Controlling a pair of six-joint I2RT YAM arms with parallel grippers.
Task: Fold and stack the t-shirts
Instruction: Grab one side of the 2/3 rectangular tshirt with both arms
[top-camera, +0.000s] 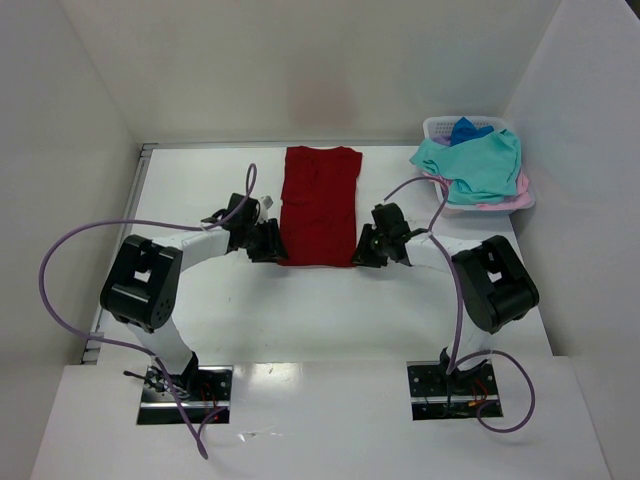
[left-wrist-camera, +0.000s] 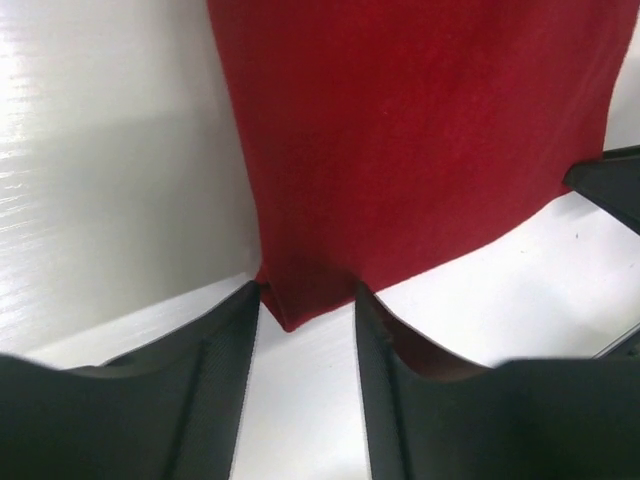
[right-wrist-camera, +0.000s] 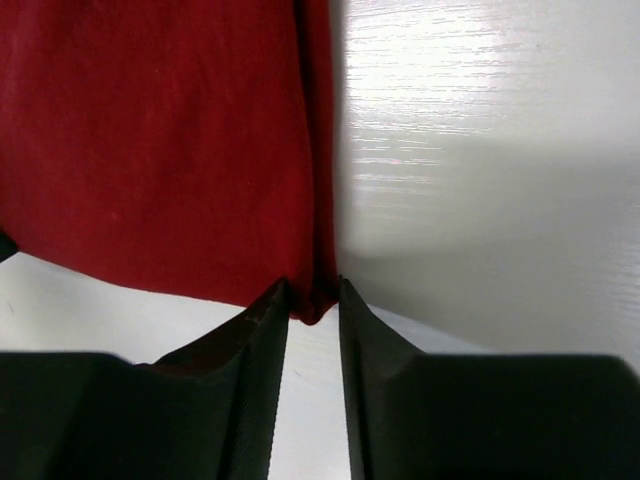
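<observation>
Dark red t-shirt (top-camera: 320, 205), folded into a long strip, lies mid-frame on the white table (top-camera: 200, 190). The right gripper (right-wrist-camera: 312, 295) pinches its lower right corner. The left gripper (left-wrist-camera: 307, 300) straddles the lower left corner, and I cannot tell whether it grips. A teal t-shirt (top-camera: 472, 165) drapes over the basket (top-camera: 435, 126) at upper right.

A robotics lab: plain white panels (top-camera: 300, 70) enclose a white table (top-camera: 330, 320) with 2 arms (top-camera: 150, 285) (top-camera: 495, 280) bolted on.
</observation>
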